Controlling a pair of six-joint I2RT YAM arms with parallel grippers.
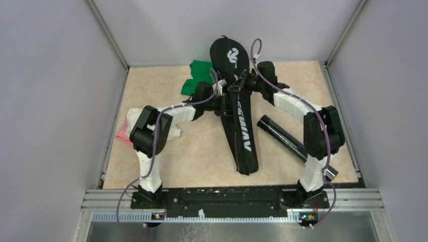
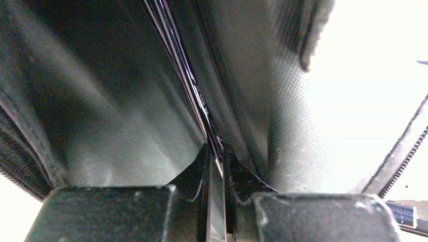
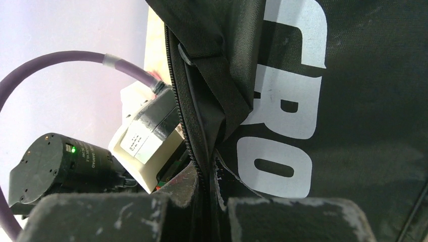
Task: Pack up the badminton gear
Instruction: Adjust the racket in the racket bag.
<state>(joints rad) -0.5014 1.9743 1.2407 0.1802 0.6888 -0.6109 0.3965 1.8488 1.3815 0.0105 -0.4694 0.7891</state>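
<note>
The black racket bag [image 1: 241, 131] lies lengthwise down the middle of the table, its wide head at the back. My left gripper [image 1: 223, 105] reaches into its left side. In the left wrist view that gripper [image 2: 216, 156] is shut on a thin glossy black strip [image 2: 184, 65], with the bag's grey lining [image 2: 116, 101] on both sides. My right gripper [image 1: 238, 86] sits just behind the left one. In the right wrist view it [image 3: 208, 169] is shut on the bag's zipper edge [image 3: 194, 116], beside the white lettering [image 3: 282, 121]. A long black tube [image 1: 285, 137] lies on the table right of the bag.
A green cloth [image 1: 198, 75] lies at the back left of the bag. White [image 1: 132, 117] and pink [image 1: 122, 133] cloths lie under the left arm's elbow near the left wall. The left arm's wrist [image 3: 146, 131] shows close beside the right gripper.
</note>
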